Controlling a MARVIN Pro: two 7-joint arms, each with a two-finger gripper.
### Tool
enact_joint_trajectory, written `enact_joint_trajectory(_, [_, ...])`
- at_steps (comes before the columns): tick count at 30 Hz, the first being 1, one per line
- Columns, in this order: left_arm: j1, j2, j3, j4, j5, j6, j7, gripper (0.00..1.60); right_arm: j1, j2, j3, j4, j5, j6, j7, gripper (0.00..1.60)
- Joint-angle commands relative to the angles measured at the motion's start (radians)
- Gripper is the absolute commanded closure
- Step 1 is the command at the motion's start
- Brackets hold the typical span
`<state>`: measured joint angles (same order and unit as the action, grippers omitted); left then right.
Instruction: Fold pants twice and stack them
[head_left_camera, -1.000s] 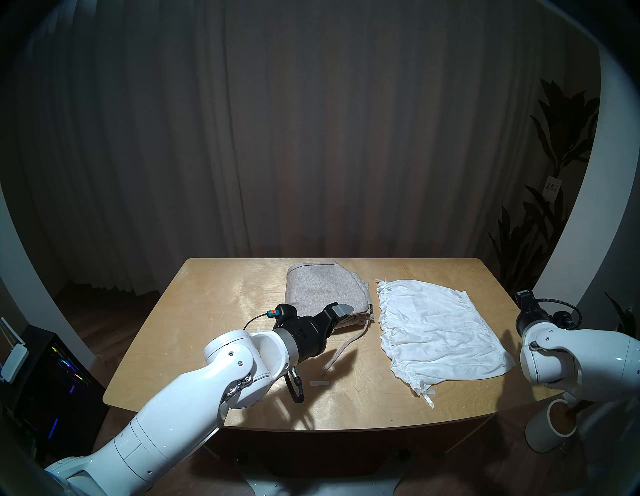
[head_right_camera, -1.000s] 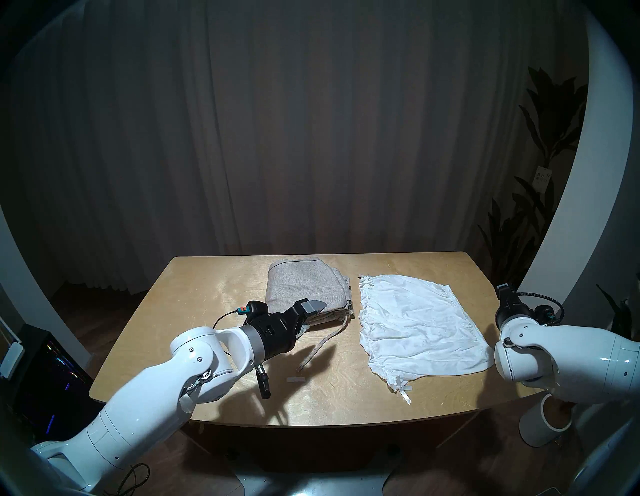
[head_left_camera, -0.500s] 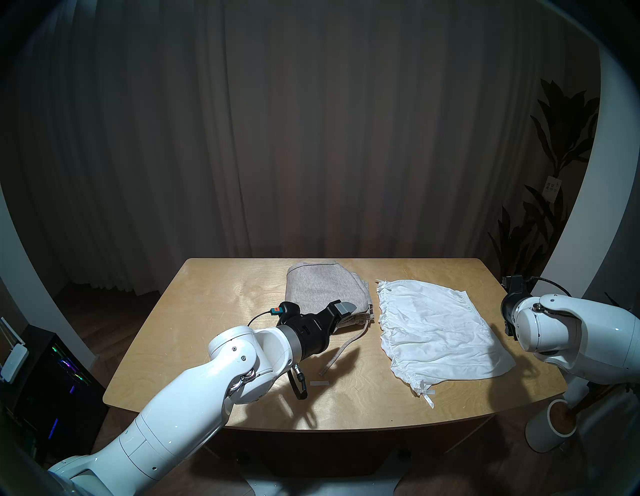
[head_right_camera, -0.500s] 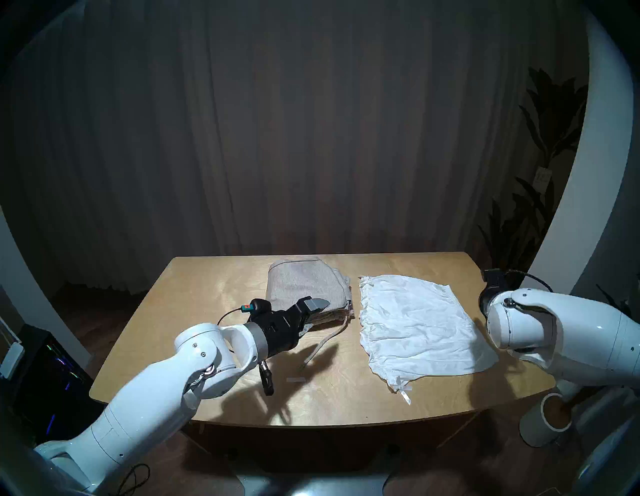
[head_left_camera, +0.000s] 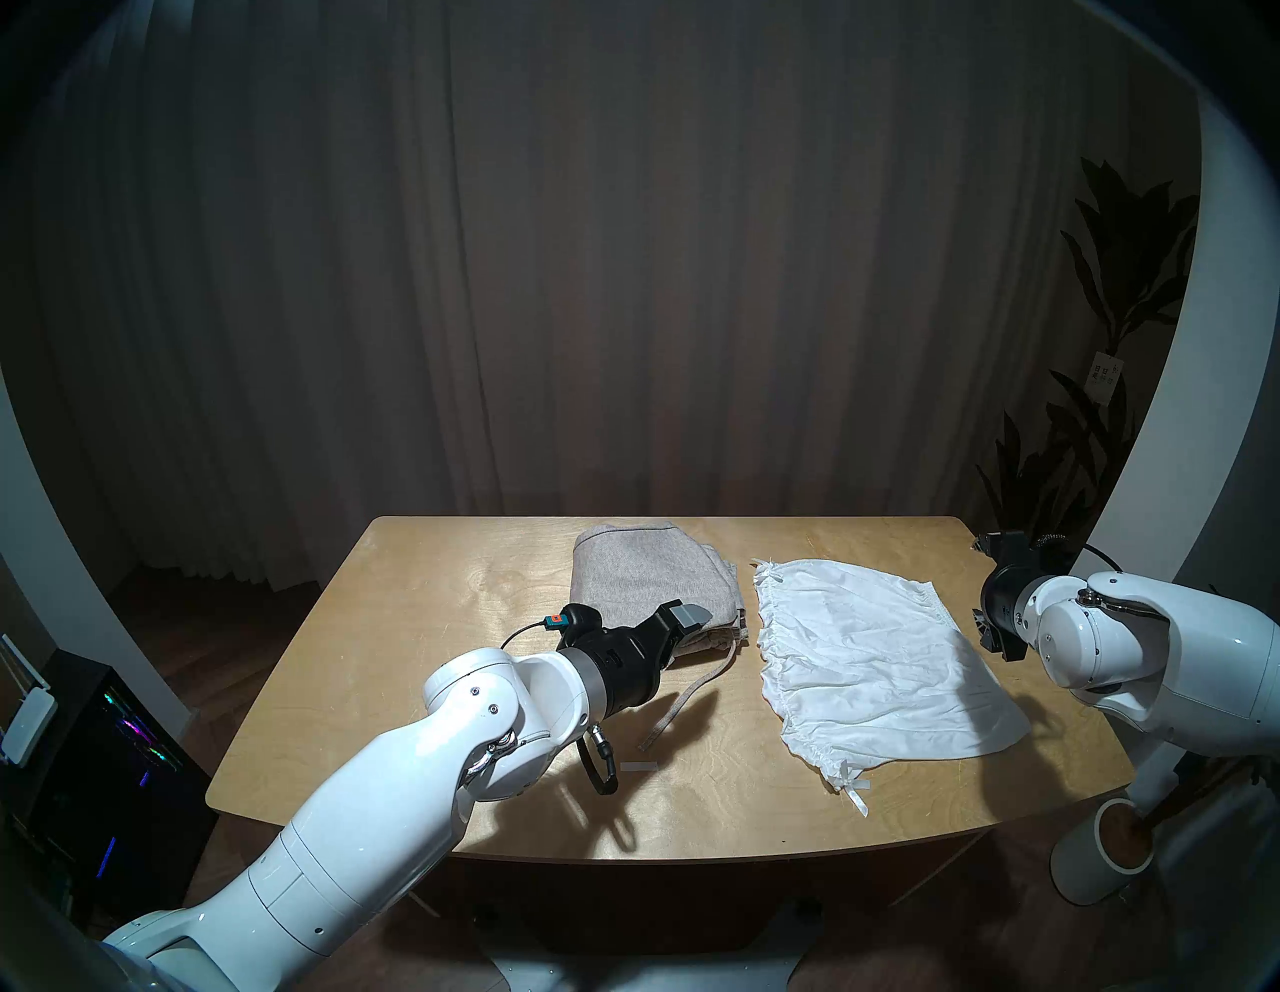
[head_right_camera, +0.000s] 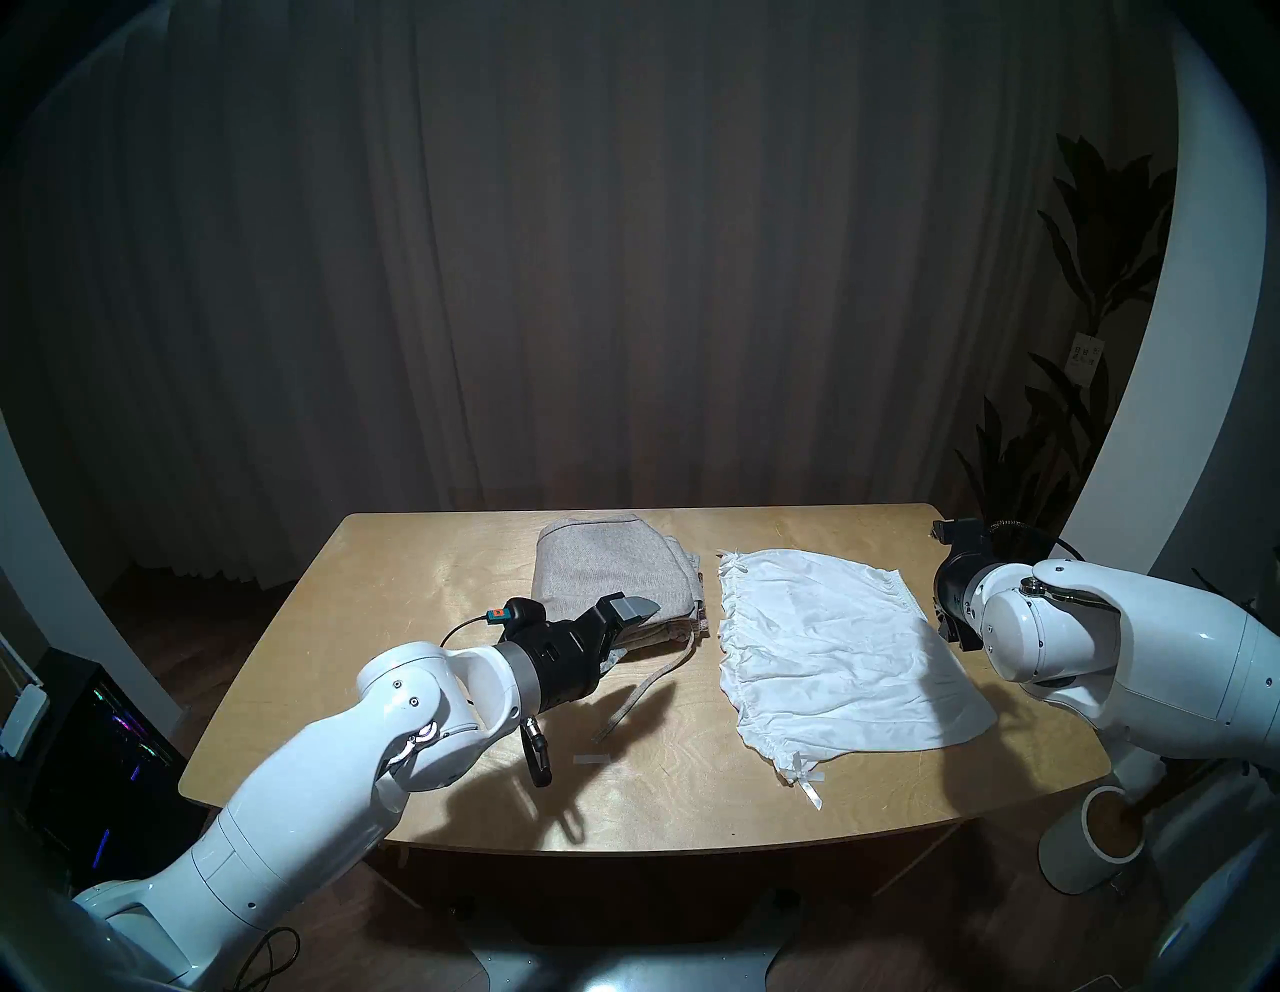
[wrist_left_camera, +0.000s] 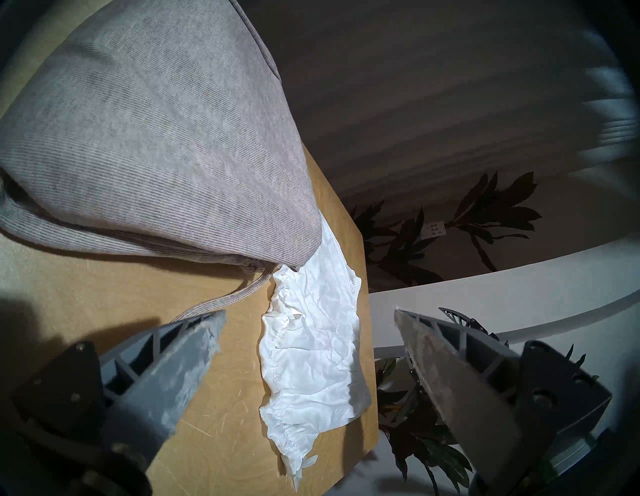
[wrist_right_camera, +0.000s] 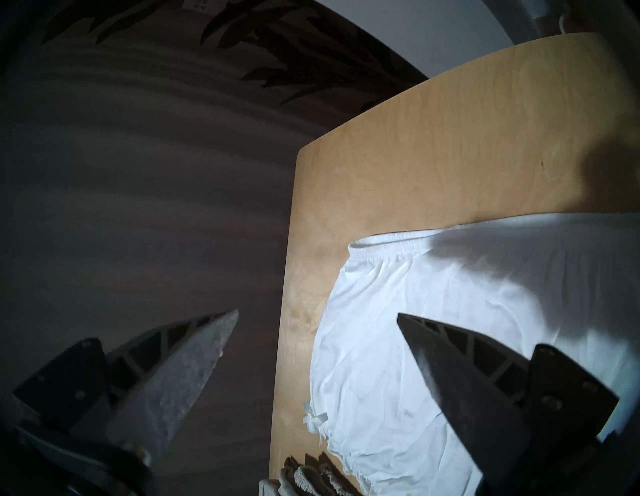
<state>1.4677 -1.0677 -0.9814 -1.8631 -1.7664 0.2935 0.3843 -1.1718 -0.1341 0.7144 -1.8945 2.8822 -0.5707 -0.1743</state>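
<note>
My left gripper (wrist_left_camera: 308, 322), fingers spread wide and empty, hangs over the table (head_left_camera: 388, 665) at the near edge of the folded grey-beige pants (head_left_camera: 644, 575). My right gripper (wrist_right_camera: 317, 318), equally wide and empty, hovers beside the flat white shorts (head_left_camera: 866, 651).

I see the grey-beige knit pants (head_left_camera: 651, 578) folded into a thick, compact bundle toward the far middle of the table, their layered edges and gathered waistband stacked on the side facing the white shorts, and their long flat drawstring (head_left_camera: 682, 705) trailing loose over the wood toward me. Just beside them, on my right and not touching, I have the thin white shorts (head_left_camera: 873, 658) spread out flat in a single crumpled layer, ruffled elastic edges facing the pants and a small ribbon tie (head_left_camera: 853, 790) at the near corner.
</note>
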Motion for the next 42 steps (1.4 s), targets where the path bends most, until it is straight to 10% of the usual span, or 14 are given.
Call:
enact_joint_trajectory(1, [-0.03, -0.023, 0.0, 0.006, 0.005, -0.005, 0.01, 0.0, -0.013, 0.016, 0.01, 0.024, -0.002, 0.09, 0.107, 0.0])
enact_joint_trajectory(42, [-0.059, -0.094, 0.104, 0.059, -0.078, 0.085, 0.071, 0.0, -0.154, 0.026, -0.02, 0.228, -0.002, 0.526, 0.454, 0.0])
